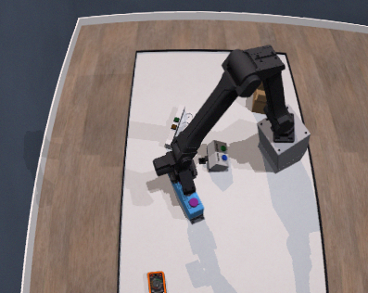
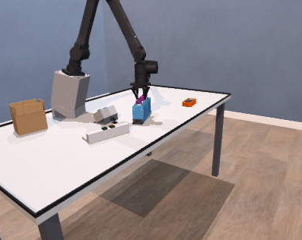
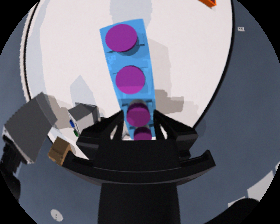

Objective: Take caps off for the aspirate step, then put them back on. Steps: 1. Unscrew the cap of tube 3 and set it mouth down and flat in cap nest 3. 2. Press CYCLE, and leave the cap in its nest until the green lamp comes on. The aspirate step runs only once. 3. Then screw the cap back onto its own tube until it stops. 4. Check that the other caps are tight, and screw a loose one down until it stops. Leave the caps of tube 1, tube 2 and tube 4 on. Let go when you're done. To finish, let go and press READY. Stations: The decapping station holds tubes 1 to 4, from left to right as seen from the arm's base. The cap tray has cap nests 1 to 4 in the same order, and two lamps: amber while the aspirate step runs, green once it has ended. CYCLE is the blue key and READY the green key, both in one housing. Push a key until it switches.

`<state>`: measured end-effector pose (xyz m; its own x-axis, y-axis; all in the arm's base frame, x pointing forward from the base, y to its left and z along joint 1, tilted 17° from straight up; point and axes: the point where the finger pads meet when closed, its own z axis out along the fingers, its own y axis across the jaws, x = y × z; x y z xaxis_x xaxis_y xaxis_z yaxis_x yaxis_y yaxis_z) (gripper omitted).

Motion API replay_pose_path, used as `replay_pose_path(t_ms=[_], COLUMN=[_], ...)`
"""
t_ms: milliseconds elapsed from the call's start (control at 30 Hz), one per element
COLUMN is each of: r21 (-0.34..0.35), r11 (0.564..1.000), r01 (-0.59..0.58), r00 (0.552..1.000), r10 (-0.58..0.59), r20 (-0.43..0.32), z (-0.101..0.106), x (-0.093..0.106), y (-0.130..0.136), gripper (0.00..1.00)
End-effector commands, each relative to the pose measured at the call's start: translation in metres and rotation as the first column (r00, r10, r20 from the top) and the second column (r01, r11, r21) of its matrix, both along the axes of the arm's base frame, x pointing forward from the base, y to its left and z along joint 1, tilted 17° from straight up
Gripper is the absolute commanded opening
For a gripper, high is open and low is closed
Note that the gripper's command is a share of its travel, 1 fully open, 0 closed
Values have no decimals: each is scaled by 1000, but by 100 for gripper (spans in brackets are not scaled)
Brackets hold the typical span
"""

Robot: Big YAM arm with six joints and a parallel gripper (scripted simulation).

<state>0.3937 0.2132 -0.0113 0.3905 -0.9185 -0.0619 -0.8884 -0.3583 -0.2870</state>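
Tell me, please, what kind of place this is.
Probably a laboratory bench set up for sample handling. A blue tube station holds purple-capped tubes on a white table, a black robot arm works above it, and a grey key housing stands nearby.
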Motion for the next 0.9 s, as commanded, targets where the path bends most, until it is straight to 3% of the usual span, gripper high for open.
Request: replay_pose_path(t_ms=[0, 67, 100, 200, 233, 267, 300, 333, 367, 400, 433, 467, 500, 533, 567, 633, 700, 733, 767, 800, 833, 867], r21=[66, 66, 65, 85, 105, 105, 123, 123, 139, 136, 146, 138, 144, 139, 148, 148, 149, 142, 132, 128, 122, 120], r11=[962, 962, 927, 890, 850, 849, 803, 803, 751, 750, 694, 694, 633, 632, 567, 567, 439, 424, 363, 349, 285, 272], r01=[267, 267, 370, 447, 515, 517, 583, 584, 646, 647, 705, 707, 761, 762, 810, 810, 886, 894, 922, 928, 951, 955], r00=[964, 964, 927, 893, 856, 855, 812, 811, 763, 762, 709, 707, 649, 647, 586, 586, 464, 447, 387, 372, 309, 296], r10=[-265, -265, -365, -439, -505, -506, -569, -570, -628, -629, -683, -684, -733, -734, -777, -777, -842, -850, -872, -878, -895, -898], r20=[-36, -36, -83, -98, -113, -114, -132, -132, -152, -154, -177, -180, -204, -206, -228, -228, -274, -279, -299, -303, -322, -325], z=[13, 13, -1, 4, 9, 9, 13, 13, 17, 16, 18, 14, 16, 13, 17, 17, 19, 16, 13, 11, 11, 11], x=[9, 9, 4, 5, 7, 7, 8, 8, 9, 9, 9, 8, 9, 8, 9, 9, 9, 8, 6, 5, 5, 4], y=[-3, -3, -3, -3, -2, -2, -2, -2, -2, -2, -2, -2, -2, -2, -2, -2, -3, -3, -4, -5, -5, -5], gripper=[49, 49, 49, 49, 49, 49, 49, 49, 49, 49, 49, 49, 49, 49, 49, 49, 49, 49, 49, 49, 49, 49])
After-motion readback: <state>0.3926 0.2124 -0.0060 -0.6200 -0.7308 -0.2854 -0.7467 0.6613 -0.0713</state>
